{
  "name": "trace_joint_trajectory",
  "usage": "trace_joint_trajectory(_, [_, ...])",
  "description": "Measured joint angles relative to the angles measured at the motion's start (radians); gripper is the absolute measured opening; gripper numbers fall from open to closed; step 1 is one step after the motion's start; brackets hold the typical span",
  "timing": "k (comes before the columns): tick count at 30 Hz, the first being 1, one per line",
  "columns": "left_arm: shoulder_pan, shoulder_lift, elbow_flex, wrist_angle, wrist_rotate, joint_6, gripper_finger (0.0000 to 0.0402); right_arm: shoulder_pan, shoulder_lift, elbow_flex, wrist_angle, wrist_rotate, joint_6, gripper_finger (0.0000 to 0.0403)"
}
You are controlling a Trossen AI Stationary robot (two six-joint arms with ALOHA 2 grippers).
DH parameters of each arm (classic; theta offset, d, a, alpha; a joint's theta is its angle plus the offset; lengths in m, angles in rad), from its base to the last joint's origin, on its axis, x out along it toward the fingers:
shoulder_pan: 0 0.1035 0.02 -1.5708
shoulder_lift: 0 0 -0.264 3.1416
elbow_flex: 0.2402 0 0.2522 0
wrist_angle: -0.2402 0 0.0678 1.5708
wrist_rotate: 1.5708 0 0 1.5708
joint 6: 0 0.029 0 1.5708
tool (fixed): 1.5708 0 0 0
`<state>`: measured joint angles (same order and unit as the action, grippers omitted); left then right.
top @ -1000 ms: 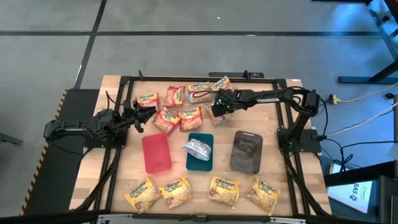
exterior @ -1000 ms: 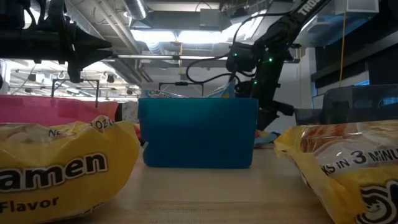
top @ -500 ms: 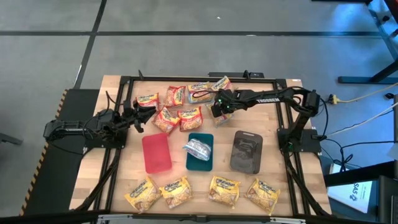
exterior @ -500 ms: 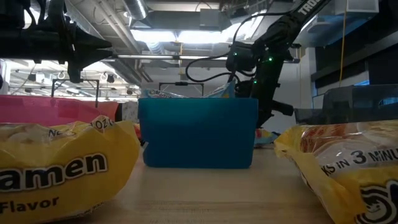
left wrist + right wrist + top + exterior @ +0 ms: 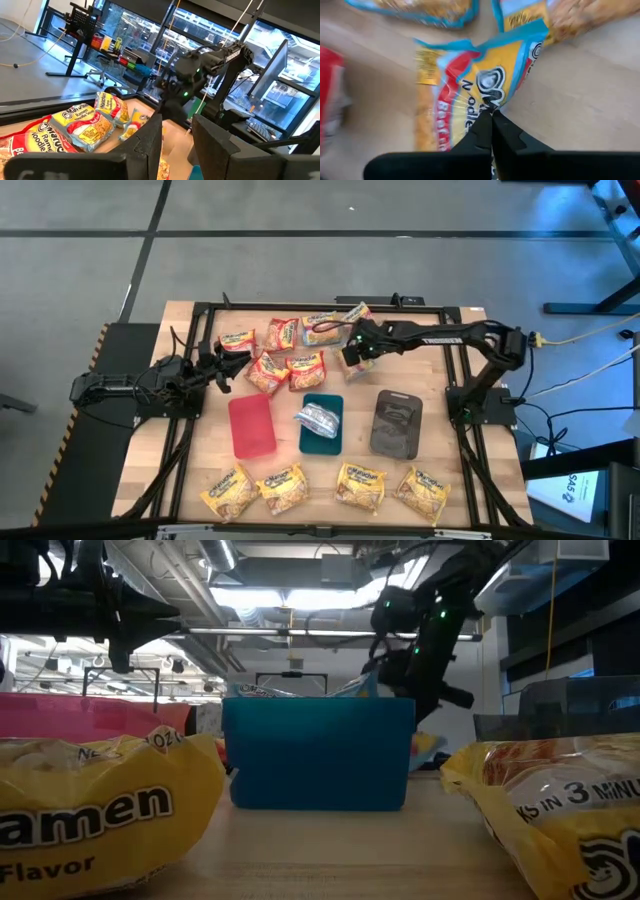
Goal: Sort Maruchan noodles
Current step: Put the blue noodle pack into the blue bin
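- Right pincer (image 5: pixel 352 352) is seen in the upper centre of the high view, clenched on the edge of a blue-edged packet (image 5: pixel 470 95); in the right wrist view the two fingers (image 5: pixel 492 127) are pressed together on the packet's crinkled rim
- The pinched blue-edged packet is located just right of the packet cluster, at the far side of the desk (image 5: pixel 455 450); whether it is lifted off the wood cannot be told
- Left pincer (image 5: pixel 228 370) is parked at centre left of the high view, beside the cluster's left edge, fingers parted with nothing between them
- Red/orange packets (image 5: pixel 275 365) are bunched in the upper centre of the high view, several touching or overlapping; more blue-edged ones (image 5: pixel 322 328) lie at the cluster's upper right
- Three trays are lined up in the middle of the frame: red tray (image 5: pixel 251 425) at left, teal tray (image 5: pixel 321 442) in the centre, dark grey tray (image 5: pixel 397 422) at right
- One crumpled silvery-blue packet (image 5: pixel 318 418) is lying in the teal tray; the red tray holds nothing
- Four yellow packets (image 5: pixel 286 488) are laid in a row along the bottom of the high view, apart from each other
- In the low view, the yellow packets (image 5: pixel 95 810) fill the lower corners, the teal tray sits at centre and the right arm (image 5: pixel 430 630) is visible behind it at upper right
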<state>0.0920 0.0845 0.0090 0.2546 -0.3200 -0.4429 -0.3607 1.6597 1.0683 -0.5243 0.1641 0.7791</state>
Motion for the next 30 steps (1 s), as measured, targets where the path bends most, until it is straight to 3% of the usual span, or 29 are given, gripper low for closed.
trace_joint_trajectory(9, [0.0,0.0,0.0,0.0,0.0,0.005,0.0102,0.051,-0.158,0.0,0.001,-0.052,-0.025,0.0])
trace_joint_trajectory(17, [0.0,0.0,0.0,-0.004,-0.001,0.007,0.0102,0.167,-0.274,0.0,0.007,-0.069,-0.025,0.0])
trace_joint_trajectory(30, [0.0,0.0,0.0,-0.009,-0.001,0.007,0.0102,0.381,-0.294,0.0,0.209,-0.072,-0.023,0.0])
